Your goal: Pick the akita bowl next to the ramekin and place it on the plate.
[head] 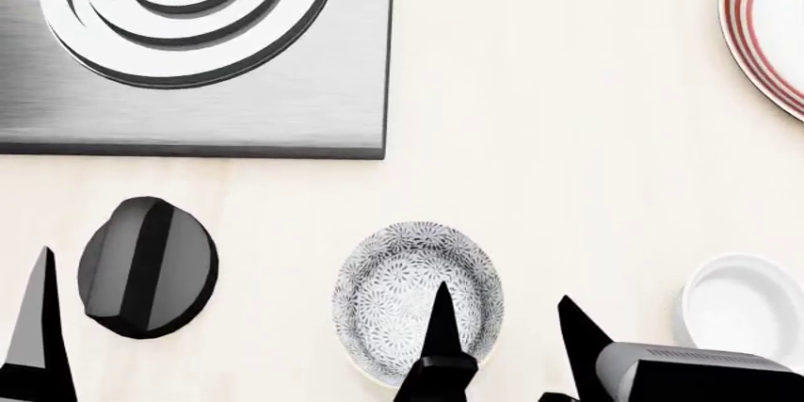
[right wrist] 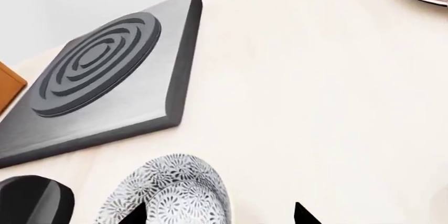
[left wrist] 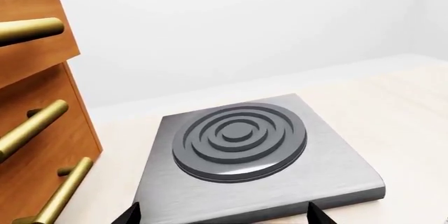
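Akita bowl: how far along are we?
Done: nothing placed. The akita bowl sits on the table beside the ramekin. In hand: the right gripper, open, straddles its right rim. Left: grasp, lift, carry to the empty-looking plate.

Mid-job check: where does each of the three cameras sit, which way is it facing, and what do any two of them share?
Head: on the robot's head, looking down on the akita bowl, ramekin and plate; right end effector shows.
Left wrist: near the left end effector, facing the hotplate and wooden drawers; fingertips show.
Right wrist: near the right end effector, facing the bowl; fingertips show.
Shared: all three show the hotplate; head and right wrist share bowl and plate.
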Tool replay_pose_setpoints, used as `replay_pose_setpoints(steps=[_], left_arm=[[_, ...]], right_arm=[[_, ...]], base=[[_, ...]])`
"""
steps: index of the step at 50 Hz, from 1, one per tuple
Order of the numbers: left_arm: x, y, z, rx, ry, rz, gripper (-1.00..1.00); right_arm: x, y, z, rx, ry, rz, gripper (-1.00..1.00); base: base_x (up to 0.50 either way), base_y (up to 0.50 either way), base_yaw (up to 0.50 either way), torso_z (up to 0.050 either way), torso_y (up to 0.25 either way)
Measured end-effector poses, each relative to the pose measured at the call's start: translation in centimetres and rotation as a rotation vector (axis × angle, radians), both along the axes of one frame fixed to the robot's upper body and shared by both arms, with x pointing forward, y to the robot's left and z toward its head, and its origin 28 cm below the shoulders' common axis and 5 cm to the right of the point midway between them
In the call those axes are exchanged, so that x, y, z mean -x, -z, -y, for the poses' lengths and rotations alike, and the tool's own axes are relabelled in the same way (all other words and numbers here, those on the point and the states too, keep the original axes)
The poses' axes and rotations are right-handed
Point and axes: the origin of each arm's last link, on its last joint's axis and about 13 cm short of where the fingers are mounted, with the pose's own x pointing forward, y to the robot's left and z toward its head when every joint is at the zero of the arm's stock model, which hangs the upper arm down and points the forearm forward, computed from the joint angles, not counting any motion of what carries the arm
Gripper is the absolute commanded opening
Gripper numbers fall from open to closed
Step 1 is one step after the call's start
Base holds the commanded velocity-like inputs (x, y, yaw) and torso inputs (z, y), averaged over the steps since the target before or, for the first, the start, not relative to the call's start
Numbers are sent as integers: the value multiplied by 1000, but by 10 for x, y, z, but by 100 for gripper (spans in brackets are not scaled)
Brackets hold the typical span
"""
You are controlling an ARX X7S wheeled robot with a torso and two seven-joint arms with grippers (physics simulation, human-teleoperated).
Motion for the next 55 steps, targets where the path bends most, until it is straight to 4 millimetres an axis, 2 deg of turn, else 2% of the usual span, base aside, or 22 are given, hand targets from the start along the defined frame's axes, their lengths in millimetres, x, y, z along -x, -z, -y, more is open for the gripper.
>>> replay_pose_setpoints(steps=[39, 40, 55], left_arm=[[-1, 1, -1, -2, -4, -1, 100], [-1, 1, -1, -2, -4, -1, 100], [-1, 1, -1, -1, -4, -4, 100]], right_arm=[[-11, 12, 1, -6, 4, -43, 100], [-11, 12, 1, -6, 4, -44, -100], [-13, 13, 0, -10, -3, -36, -100]], base=[[0, 0, 0, 0, 0], [0, 0, 0, 0, 0], [0, 0, 0, 0, 0]])
